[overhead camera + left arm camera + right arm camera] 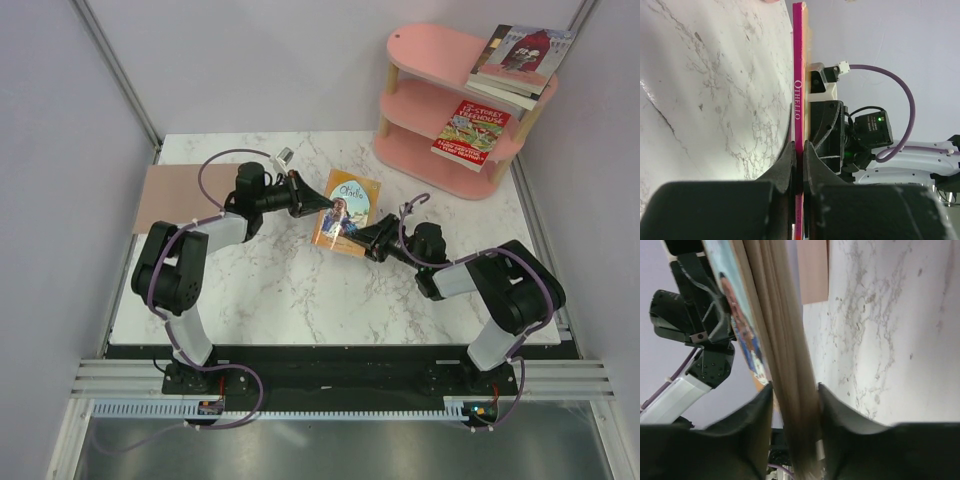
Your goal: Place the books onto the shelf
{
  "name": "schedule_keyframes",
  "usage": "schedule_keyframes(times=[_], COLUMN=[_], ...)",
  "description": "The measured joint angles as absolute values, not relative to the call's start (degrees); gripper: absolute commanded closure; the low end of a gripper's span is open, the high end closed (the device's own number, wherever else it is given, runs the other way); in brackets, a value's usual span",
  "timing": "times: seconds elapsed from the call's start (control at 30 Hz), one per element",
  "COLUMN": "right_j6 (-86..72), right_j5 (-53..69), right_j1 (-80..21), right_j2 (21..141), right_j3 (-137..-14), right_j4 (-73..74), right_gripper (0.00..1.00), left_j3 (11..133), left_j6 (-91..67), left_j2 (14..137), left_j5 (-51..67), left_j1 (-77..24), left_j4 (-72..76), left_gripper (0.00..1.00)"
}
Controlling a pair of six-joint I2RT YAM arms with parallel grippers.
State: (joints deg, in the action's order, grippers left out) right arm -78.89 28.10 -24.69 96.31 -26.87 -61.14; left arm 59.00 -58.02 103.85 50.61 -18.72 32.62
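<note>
Othello book point(343, 212): held raised near worktop centre, spine pinched in fully closed left end effector point(322, 204); opposite page edge gripped by part-open right end effector point(364, 240), fingers point(760, 415) against both covers.

Overhead view: bright, even, diffuse light; faint soft shadows beside both arms on the bench point(280, 300); sharp overall.
Left wrist view: pale sheen on the marble at left; left gripper point(798, 167) blurred; book point(798, 100) spine lettering crisp.
Right wrist view: book page edges smeared; right gripper point(795, 395) dark, out of focus.
</note>
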Motion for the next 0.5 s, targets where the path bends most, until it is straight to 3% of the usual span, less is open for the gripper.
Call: schedule_keyframes(times=[0.17,0.23,0.27,0.3,0.4,0.5], right_j6=[-80.8,-81.1,-80.8,-80.3,-76.8,-71.3], right_j5=[27.6,27.0,26.8,26.6,26.3,26.5], right_j1=[-25.7,-26.0,-26.1,-26.2,-26.3,-25.8], right_j2=[96.2,95.3,94.6,93.2,87.9,82.7], right_j3=[-27.1,-27.0,-26.8,-26.5,-26.7,-29.0], right_j4=[-65.1,-64.6,-64.2,-62.8,-55.9,-44.9], right_gripper=[0.90,0.92,0.92,0.92,0.93,0.93], left_j3=[59.0,59.0,59.0,59.0,59.5,61.1], left_j6=[-58.0,-58.0,-57.9,-57.8,-55.5,-50.7], left_j2=[104.0,104.0,104.0,104.0,104.0,103.5], left_j5=[50.3,50.3,50.3,50.3,49.9,48.2], left_j1=[-18.3,-18.3,-18.3,-18.3,-18.5,-18.5], left_j4=[32.0,31.7,31.4,30.9,28.0,21.3], left_gripper=[0.98,0.95,0.89,0.75,0.49,0.42])
